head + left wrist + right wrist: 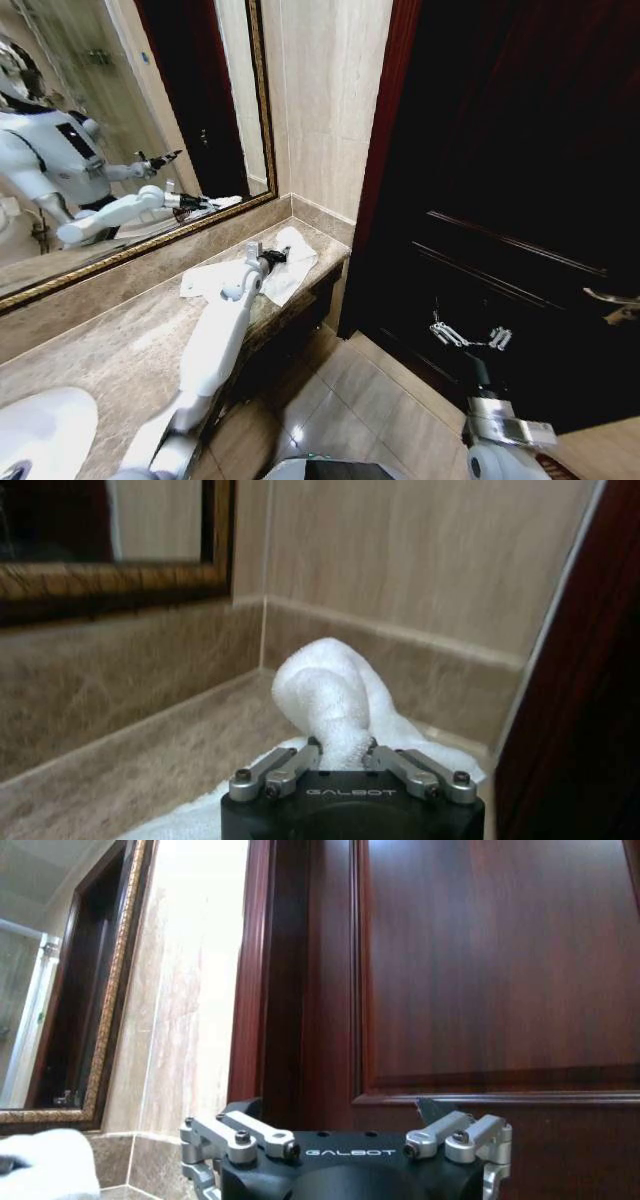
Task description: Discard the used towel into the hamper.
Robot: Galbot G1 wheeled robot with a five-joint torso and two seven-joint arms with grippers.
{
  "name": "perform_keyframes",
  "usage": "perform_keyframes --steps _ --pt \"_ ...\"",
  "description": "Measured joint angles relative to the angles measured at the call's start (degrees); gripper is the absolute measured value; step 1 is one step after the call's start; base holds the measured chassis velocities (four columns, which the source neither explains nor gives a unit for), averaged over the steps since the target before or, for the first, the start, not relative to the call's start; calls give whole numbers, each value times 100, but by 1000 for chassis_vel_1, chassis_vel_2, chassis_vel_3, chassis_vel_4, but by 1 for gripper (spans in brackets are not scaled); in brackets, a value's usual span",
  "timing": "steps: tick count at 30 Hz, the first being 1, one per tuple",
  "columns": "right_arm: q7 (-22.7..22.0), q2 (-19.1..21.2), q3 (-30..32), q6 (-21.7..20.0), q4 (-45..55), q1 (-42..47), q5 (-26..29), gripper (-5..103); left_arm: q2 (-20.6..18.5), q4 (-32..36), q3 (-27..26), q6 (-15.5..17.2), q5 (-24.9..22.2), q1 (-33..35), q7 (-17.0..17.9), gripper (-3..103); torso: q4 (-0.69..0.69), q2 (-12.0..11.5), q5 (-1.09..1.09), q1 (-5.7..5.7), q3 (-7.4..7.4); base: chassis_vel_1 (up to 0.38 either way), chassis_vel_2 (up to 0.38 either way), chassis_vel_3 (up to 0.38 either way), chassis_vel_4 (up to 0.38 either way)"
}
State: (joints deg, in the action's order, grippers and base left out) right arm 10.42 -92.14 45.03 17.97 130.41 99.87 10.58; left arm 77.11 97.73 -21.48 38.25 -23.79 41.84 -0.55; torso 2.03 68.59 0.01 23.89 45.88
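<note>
left hand [345, 759] clenched on towel [325, 694], bunched fold pinched for lifting off tabletop [120, 340] | near mirror [130, 120] corner | right hand [470, 335] released, idle by door [520, 180], away from mirror

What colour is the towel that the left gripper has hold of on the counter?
White. The towel is plain and fluffy, pinched in the left gripper, clearest in the left wrist view.

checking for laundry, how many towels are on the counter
1: a white towel at the counter's far end by the wall corner, pinched by the left end effector. More may be hidden.
</note>
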Motion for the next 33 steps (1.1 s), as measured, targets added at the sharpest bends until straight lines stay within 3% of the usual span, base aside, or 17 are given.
perform_keyframes --steps 5,7,9,12,13,16,17,20,25,33 --pt "5 0 2 -8 -76 -34 16 100 371 740 -147 -268 101 491 148 12 0 1 0 -1 0 0 0 0 0" --pt "5 0 23 -4 -98 -48 33 100 634 1140 -201 -605 177 826 205 12 0 1 1 -1 -1 0 0 0 0" --pt "5 0 27 -2 -98 -49 42 100 705 1239 -214 -703 198 917 222 12 0 1 1 -1 -1 0 0 0 0" --pt "6 0 54 37 -119 -47 77 100 1111 1898 -288 -1398 472 1598 195 12 0 2 1 -1 -1 0 0 0 0" --pt "6 0 54 37 -119 -47 77 100 1111 1898 -288 -1398 472 1598 195 12 0 2 1 -1 -1 0 0 0 0" --pt "25 0 43 88 -156 -45 87 100 1351 2410 -350 -1983 796 2276 99 12 0 2 0 -1 -1 0 0 0 0" --pt "25 0 43 88 -156 -45 87 100 1351 2410 -350 -1983 796 2276 99 12 0 2 0 -1 -1 0 0 0 0" --pt "55 0 23 143 -180 -44 86 100 1462 3112 -452 -2397 1195 3134 -48 12 1 2 0 -2 -1 0 0 0 0" --pt "55 0 38 178 -197 -74 169 100 1404 3937 -726 -2720 1302 4008 -97 12 1 2 0 -2 -2 0 0 0 0" --pt "218 0 66 373 -217 -31 489 100 1500 4509 -879 -3058 1532 5054 -198 12 1 3 -1 -2 -1 0 0 0 0"
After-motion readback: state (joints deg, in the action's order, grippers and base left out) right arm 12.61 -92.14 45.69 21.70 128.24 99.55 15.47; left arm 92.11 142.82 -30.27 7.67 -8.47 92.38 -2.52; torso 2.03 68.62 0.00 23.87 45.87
